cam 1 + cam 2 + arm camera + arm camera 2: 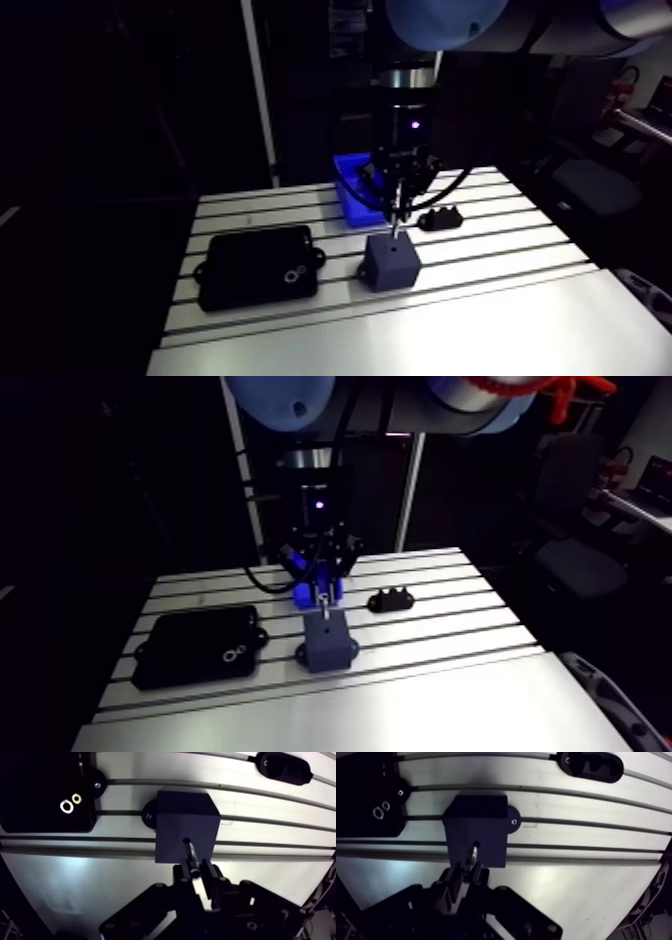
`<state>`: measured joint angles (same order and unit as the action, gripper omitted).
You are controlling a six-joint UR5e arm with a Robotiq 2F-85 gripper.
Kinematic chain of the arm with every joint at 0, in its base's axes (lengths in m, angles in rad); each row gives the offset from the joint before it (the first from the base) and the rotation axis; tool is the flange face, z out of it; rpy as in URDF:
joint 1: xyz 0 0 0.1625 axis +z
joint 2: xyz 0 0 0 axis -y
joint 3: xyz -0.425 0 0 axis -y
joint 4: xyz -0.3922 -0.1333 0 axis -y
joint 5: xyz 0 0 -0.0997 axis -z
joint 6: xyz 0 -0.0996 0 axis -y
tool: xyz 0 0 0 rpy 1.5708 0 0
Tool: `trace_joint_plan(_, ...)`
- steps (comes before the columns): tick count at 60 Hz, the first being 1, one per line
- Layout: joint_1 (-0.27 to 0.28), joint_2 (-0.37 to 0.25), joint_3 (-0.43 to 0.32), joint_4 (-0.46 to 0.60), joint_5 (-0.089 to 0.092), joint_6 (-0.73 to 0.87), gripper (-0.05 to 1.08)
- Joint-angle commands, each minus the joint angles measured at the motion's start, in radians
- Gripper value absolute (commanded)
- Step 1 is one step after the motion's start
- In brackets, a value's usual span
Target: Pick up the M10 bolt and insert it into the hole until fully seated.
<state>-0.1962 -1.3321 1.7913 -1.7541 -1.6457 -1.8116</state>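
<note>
M10 bolt (192, 856) pinched in my gripper (201, 875), nearly closed on it, tip at the hole (186, 841) in the block (182, 814), kept vertical to slide straight in.

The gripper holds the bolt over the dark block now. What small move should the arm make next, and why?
Probably lower the gripper straight down a little. The fingers are shut on the bolt, whose tip is at the hole in the block, with most of the shank outside, so it is not yet seated.
</note>
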Motion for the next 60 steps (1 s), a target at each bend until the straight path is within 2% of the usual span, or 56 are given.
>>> trace_joint_plan(1, -0.002, 0.006, 0.003, -0.002, -0.001, -0.002, 1.08)
trace_joint_plan(60, -0.003, 0.011, 0.018, -0.020, -0.002, -0.007, 1.08)
